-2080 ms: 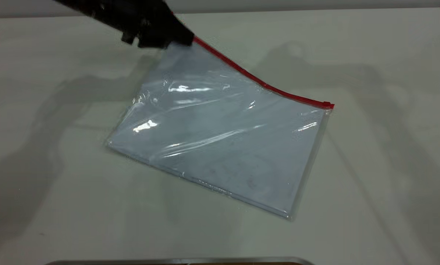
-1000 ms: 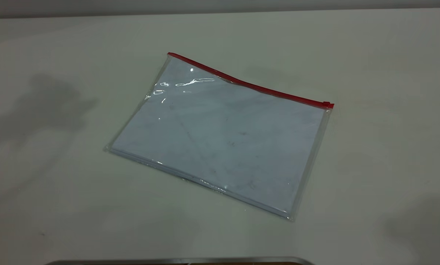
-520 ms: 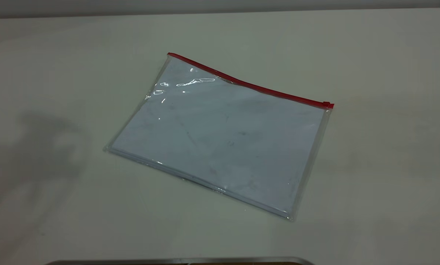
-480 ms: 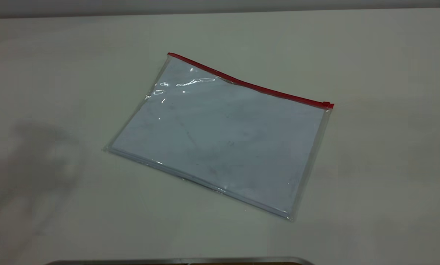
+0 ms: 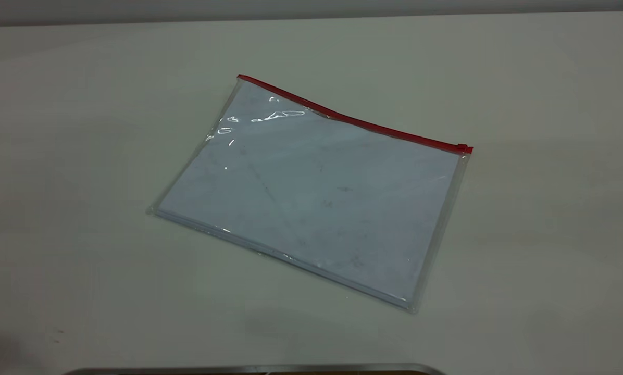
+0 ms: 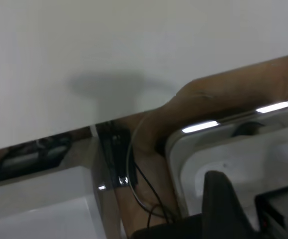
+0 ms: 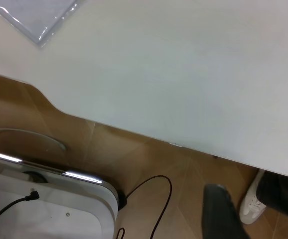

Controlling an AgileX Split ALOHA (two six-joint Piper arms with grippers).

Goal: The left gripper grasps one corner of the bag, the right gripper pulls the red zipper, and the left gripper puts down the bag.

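Showing two dark fingers each, the second just at the right edge, the wrist views make it clear that both sets of fingers are partly spread. The left gripper (image 6: 222, 199) holds nothing visible; past its fingers lie a bare stretch of worktop (image 6: 134, 45), that worktop's edge, a white housing (image 6: 233, 164) and a black cable (image 6: 134, 169) on the brown floor. The right gripper (image 7: 222, 209) likewise pinches nothing visible; beyond it are the worktop edge, a white shoe (image 7: 251, 206) on the floor, and, far off, one clear corner of the bag (image 7: 34, 17). Neither gripper appears in the exterior view.

There the bag (image 5: 316, 198) lies flat near the middle of the worktop (image 5: 525, 78), turned askew to its edges, white sheets inside. The red zipper (image 5: 353, 121) runs along the bag's long side nearer the far edge, its slider tab (image 5: 462, 148) at the end toward the right edge. The corner of the bag (image 5: 239, 79) at the strip's other end rests on the worktop, untouched. A metal rim (image 5: 254, 369) shows at the near edge.
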